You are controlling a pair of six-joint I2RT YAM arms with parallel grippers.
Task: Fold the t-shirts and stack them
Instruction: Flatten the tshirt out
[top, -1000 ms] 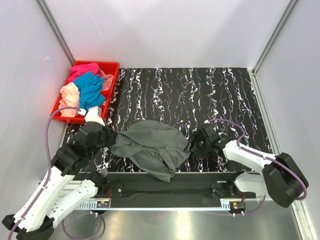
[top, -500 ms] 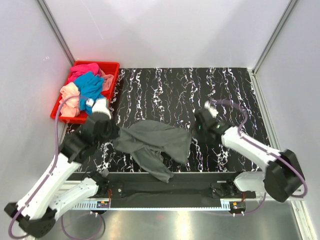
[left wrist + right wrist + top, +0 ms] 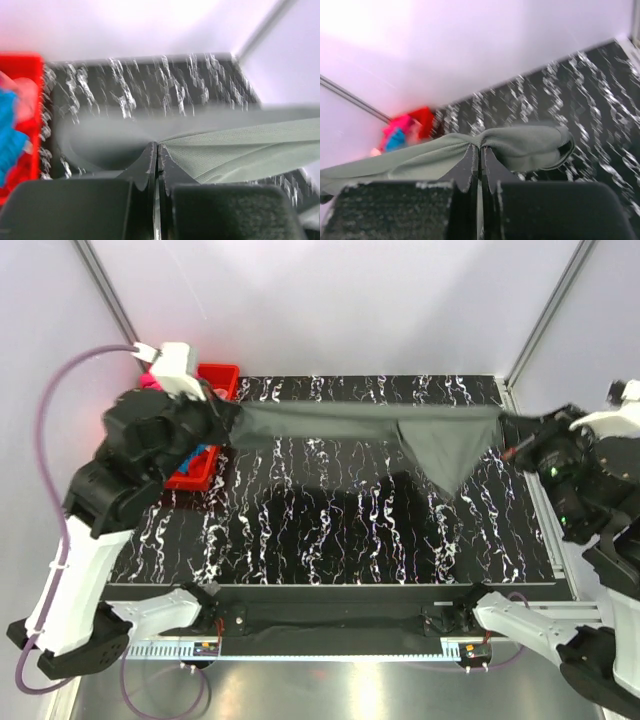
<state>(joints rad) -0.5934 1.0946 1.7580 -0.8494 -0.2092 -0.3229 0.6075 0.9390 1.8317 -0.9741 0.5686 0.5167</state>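
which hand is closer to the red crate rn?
Left. The left hand is right next to the red crate, pinching one end of the grey t-shirt. The right hand holds the other end, far off on the opposite side.

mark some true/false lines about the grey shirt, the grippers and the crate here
1. The grey shirt is stretched between the left gripper and the right gripper. True.
2. The left gripper is open. False: it is shut on the grey shirt.
3. The grey shirt lies flat on the table. False: it hangs above the table, with one part drooping.
4. The crate stands at the table's far left corner. True.
5. The crate is empty. False: blue cloth shows in it.
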